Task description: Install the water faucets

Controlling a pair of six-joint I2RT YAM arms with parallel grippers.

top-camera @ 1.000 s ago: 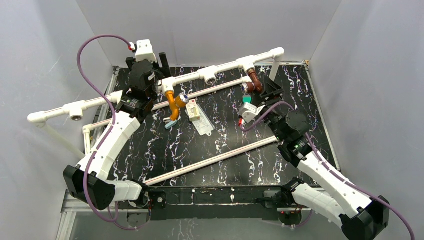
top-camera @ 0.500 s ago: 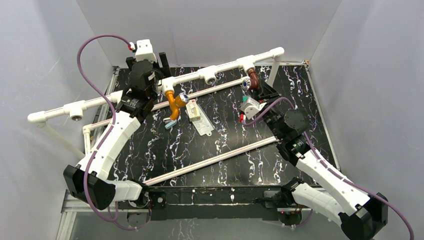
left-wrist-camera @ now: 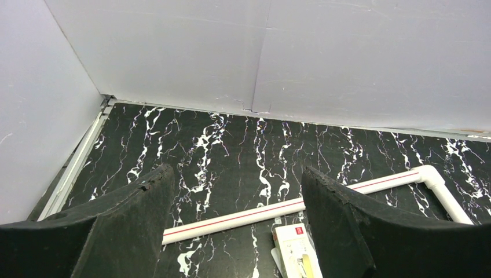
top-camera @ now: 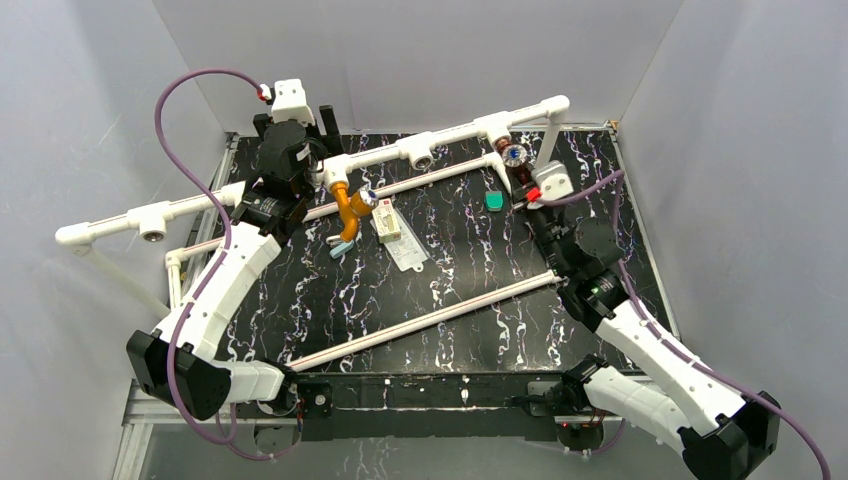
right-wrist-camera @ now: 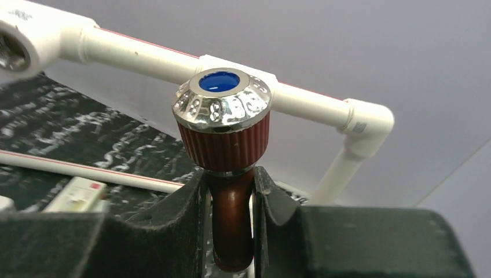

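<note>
The orange-yellow faucet (top-camera: 347,205) hangs from a white tee (top-camera: 335,168) on the raised pipe, its silvery knob to the right. My left gripper (top-camera: 322,122) is open and empty behind that tee; in the left wrist view its fingers (left-wrist-camera: 127,226) stand wide apart over the table. My right gripper (top-camera: 522,180) is shut on the dark reddish-brown faucet (top-camera: 512,160) just below the right tee (top-camera: 497,125). In the right wrist view the fingers (right-wrist-camera: 191,220) clamp the faucet's spout (right-wrist-camera: 231,226), with its silvery knob (right-wrist-camera: 223,107) on top.
A white pipe frame (top-camera: 450,135) crosses the back, with an open tee socket (top-camera: 420,152). A red-striped pipe (top-camera: 420,180) lies behind a white box (top-camera: 388,226). A small green piece (top-camera: 494,200) lies on the black marbled table (top-camera: 450,260). Another pipe (top-camera: 430,320) lies near the front.
My right wrist has turned with the brown faucet, whose knob now faces up. The green piece now lies in the open. The left arm has not moved.
</note>
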